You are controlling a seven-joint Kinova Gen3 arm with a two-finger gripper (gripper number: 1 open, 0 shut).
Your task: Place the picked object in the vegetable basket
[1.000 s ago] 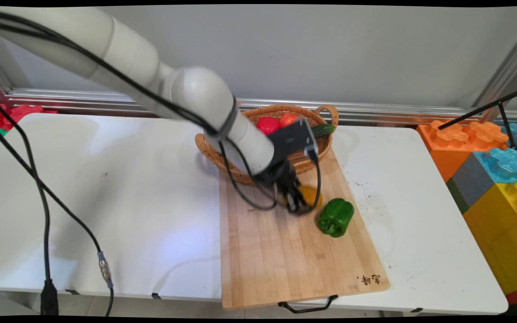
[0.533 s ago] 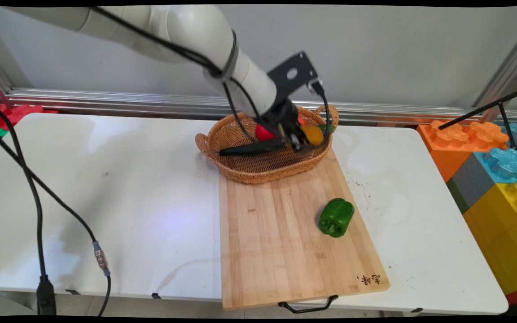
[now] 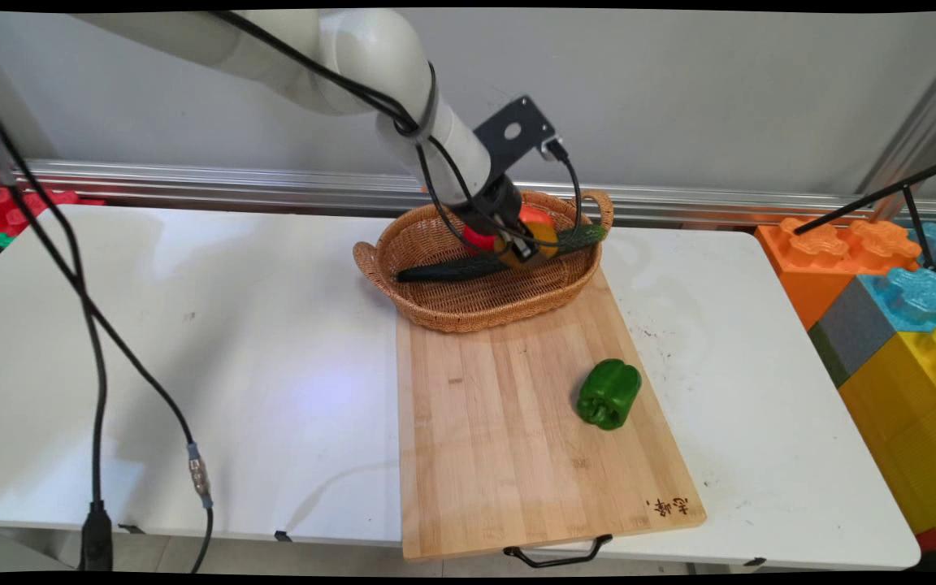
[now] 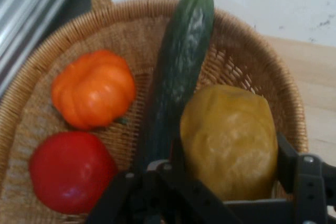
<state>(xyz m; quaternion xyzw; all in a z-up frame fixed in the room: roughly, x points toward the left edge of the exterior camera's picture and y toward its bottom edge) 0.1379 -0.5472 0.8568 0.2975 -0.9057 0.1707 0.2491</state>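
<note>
Over the wicker basket [image 3: 468,305], end effector [image 3: 526,244] clamped on a yellow pepper [image 4: 229,140], cucumber [image 4: 178,72] just beside at 9 o'clock, long axis 12-to-6.

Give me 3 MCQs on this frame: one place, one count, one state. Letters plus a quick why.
1. Where does the green pepper lie?
A. in the basket
B. on the cutting board
C. on the bare table

2. How many things rest in the basket, not counting what the gripper holds?
A. one
B. three
C. five

3. What state is the gripper in?
A. shut on the yellow vegetable
B. open above the board
C. shut on the cucumber

Answers:
1 B: it lies on the cutting board.
2 B: cucumber, orange tomato, red tomato.
3 A: the yellow vegetable sits between its fingers over the basket.
</note>
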